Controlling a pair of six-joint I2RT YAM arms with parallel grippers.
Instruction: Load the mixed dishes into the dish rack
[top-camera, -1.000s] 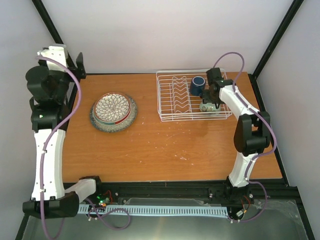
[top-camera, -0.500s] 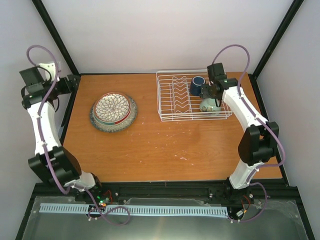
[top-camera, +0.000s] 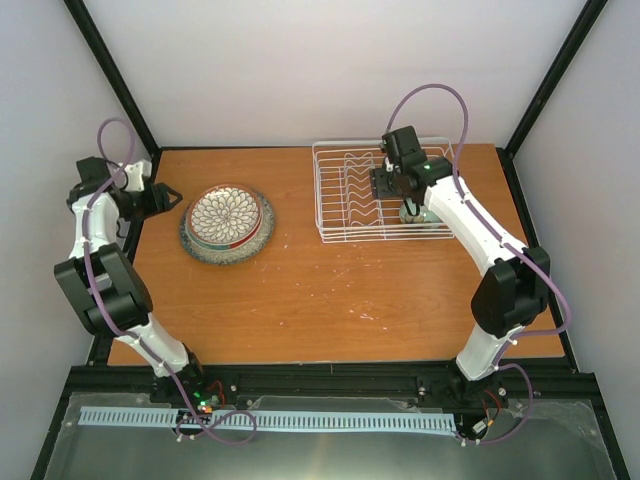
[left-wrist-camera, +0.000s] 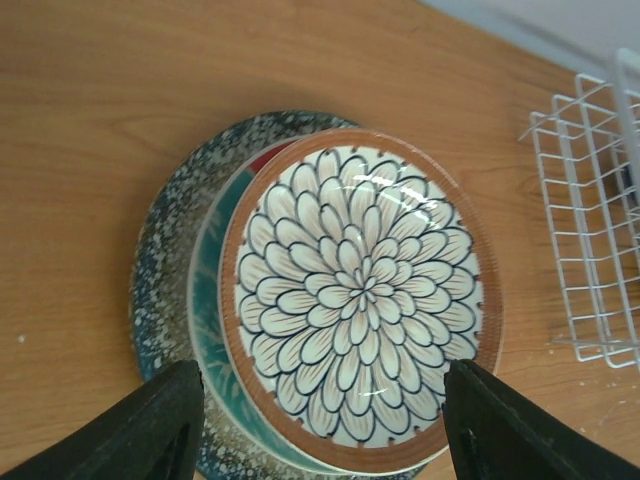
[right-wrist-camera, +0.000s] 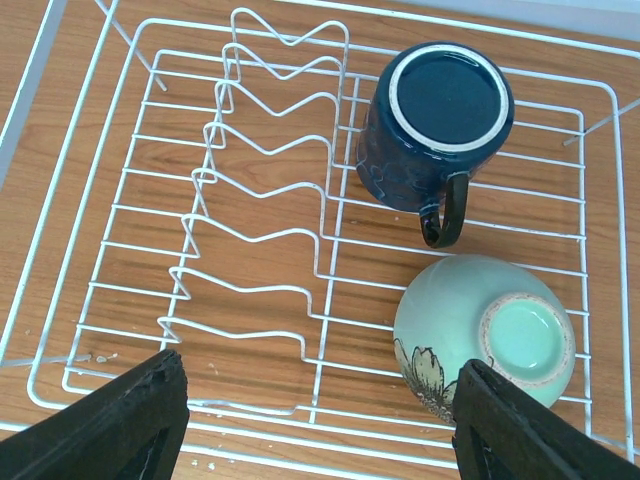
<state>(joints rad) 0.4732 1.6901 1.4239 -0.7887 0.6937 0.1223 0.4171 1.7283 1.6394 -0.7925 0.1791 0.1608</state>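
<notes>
Mug (right-wrist-camera: 435, 120) and bowl (right-wrist-camera: 485, 335) sit upside down to drain at right end of rack (top-camera: 345, 190), right gripper (right-wrist-camera: 318, 365) spread empty above them; left gripper (top-camera: 166, 197), also spread empty, faces plate stack (left-wrist-camera: 360, 300) left of rack, probably next.

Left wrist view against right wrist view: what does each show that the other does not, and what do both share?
Only the left wrist view: the stack of plates, petal-patterned plate on top, red-rimmed teal plate beneath, speckled grey plate lowest. Only the right wrist view: the dark blue mug and pale green bowl, both bottom up in the dish rack, beside the plate dividers. Both: part of that rack and the wooden table.
</notes>
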